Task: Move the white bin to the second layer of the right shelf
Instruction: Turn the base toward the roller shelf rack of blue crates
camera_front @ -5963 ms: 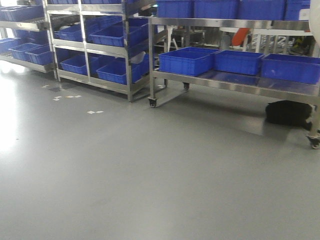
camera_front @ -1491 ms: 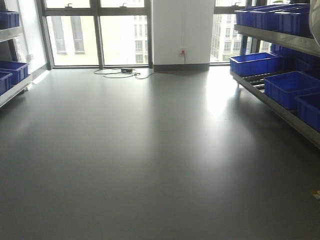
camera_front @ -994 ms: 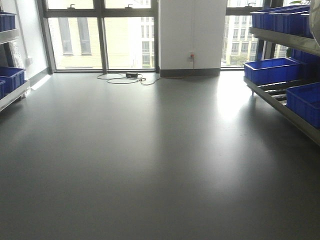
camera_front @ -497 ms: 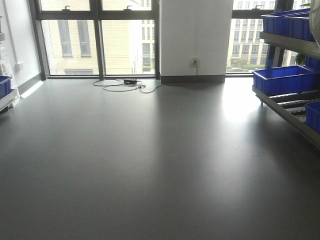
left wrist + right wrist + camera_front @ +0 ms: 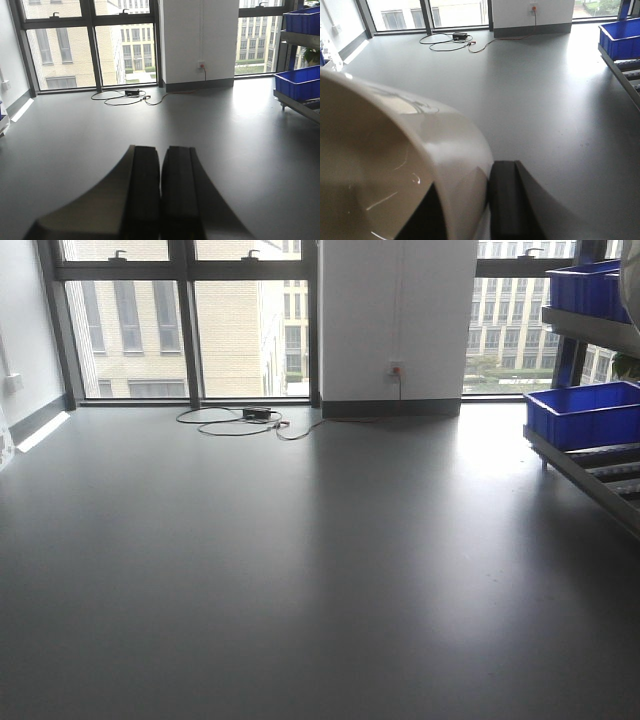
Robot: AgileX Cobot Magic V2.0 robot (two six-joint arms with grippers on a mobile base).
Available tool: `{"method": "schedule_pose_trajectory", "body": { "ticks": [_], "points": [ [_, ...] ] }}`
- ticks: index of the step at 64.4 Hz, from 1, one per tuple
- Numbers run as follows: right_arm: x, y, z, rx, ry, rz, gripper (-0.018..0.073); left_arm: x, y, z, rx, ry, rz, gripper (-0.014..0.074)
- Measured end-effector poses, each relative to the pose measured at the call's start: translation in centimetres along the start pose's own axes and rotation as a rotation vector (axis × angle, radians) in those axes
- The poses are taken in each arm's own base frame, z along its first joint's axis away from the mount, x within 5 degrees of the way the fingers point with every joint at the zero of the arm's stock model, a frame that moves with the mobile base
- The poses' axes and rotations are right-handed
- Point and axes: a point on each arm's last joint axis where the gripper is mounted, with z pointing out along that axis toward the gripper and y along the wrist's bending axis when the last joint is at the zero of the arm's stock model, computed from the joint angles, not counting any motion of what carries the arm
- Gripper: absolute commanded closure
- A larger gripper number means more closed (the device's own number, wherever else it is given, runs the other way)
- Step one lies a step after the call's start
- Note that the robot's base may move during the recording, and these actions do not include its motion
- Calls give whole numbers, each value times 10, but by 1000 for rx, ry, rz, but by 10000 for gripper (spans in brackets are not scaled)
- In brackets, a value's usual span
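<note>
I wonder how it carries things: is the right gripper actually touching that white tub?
Touching. The right wrist view shows the right gripper clamped over the wall of the white bin, one dark finger flush outside, one inside.

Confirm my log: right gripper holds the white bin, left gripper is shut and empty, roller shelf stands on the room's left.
One error: the roller shelf stands on the room's right, as the front-facing view shows. The rest holds: the right gripper holds the white bin, and the left gripper is shut and empty.
</note>
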Motion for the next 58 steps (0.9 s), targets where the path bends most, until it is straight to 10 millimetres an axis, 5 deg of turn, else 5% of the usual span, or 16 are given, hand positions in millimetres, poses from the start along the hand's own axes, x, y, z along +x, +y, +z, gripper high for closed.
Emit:
{"method": "schedule_pose_trajectory", "body": {
  "ticks": [58],
  "points": [
    [0,0,0,0,0,-1,502,0,0,0,0,0,0,512]
  ]
}}
